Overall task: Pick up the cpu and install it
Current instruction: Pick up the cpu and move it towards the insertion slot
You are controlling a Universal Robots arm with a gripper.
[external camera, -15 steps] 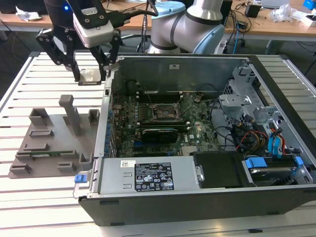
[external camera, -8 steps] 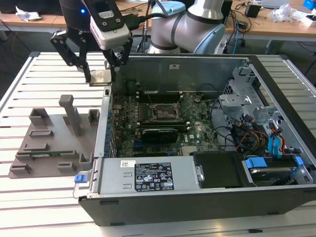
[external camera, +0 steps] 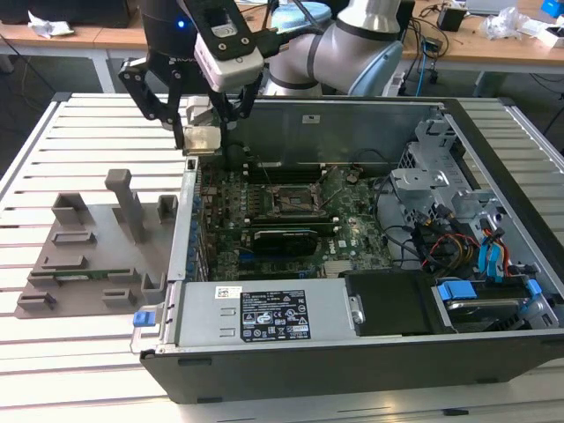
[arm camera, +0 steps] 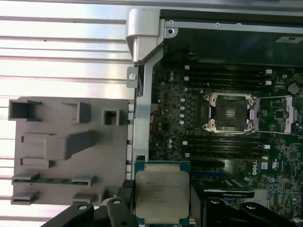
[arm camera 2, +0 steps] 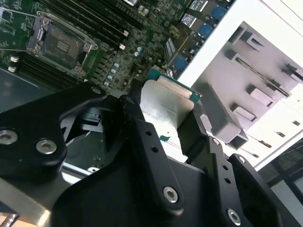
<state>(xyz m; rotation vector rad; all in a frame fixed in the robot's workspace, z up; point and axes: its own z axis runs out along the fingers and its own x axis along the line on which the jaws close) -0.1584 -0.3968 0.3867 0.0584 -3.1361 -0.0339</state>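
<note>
The cpu point(external camera: 202, 138) is a small square chip with a silvery top and a green edge, held in the air over the case's wall on the exterior view's left. My gripper point(external camera: 201, 143) is shut on it, a black finger on each of two opposite sides. Both wrist views show the cpu point(arm camera 2: 165, 106) point(arm camera: 162, 194) clamped between the black fingers point(arm camera 2: 135, 120) point(arm camera: 119, 213). The open black socket frame point(external camera: 291, 201) point(arm camera 2: 59, 43) point(arm camera: 230, 112) lies on the green motherboard inside the case, some way off from the chip.
The open computer case point(external camera: 370, 352) holds the motherboard, memory slots, cables and blue drive clips. A grey plastic tray point(external camera: 97, 256) point(arm camera: 61, 146) with upright posts lies on the slatted white table beside the case. Wooden desks stand behind.
</note>
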